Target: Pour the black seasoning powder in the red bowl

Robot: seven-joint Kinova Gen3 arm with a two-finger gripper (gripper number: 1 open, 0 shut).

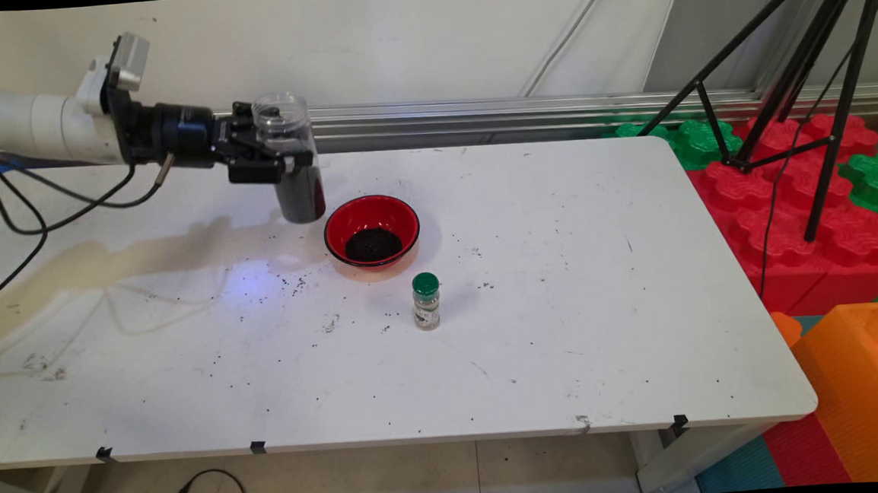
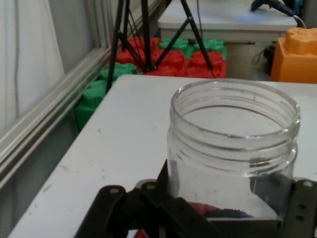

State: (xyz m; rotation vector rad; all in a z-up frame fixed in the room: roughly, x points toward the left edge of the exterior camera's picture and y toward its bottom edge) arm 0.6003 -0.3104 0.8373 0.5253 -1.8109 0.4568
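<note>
While clamped on clear jar (image 1: pixel 290 158), hand (image 1: pixel 281 163) hovers beside red bowl (image 1: pixel 372 231).

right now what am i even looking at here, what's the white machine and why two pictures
The white machine is a robot arm with a black two-finger gripper at its end. The main view comes from a fixed camera looking down across a white table. The hand view comes from a camera on the hand itself, looking along the gripper.

The gripper holds a clear open jar, upright, with dark contents in its lower part; in the hand view its mouth shows close up. Next to the jar a red bowl sits on the table with dark grains inside. Nearer the camera stands a small bottle with a green cap. Dark specks lie scattered about.
</note>
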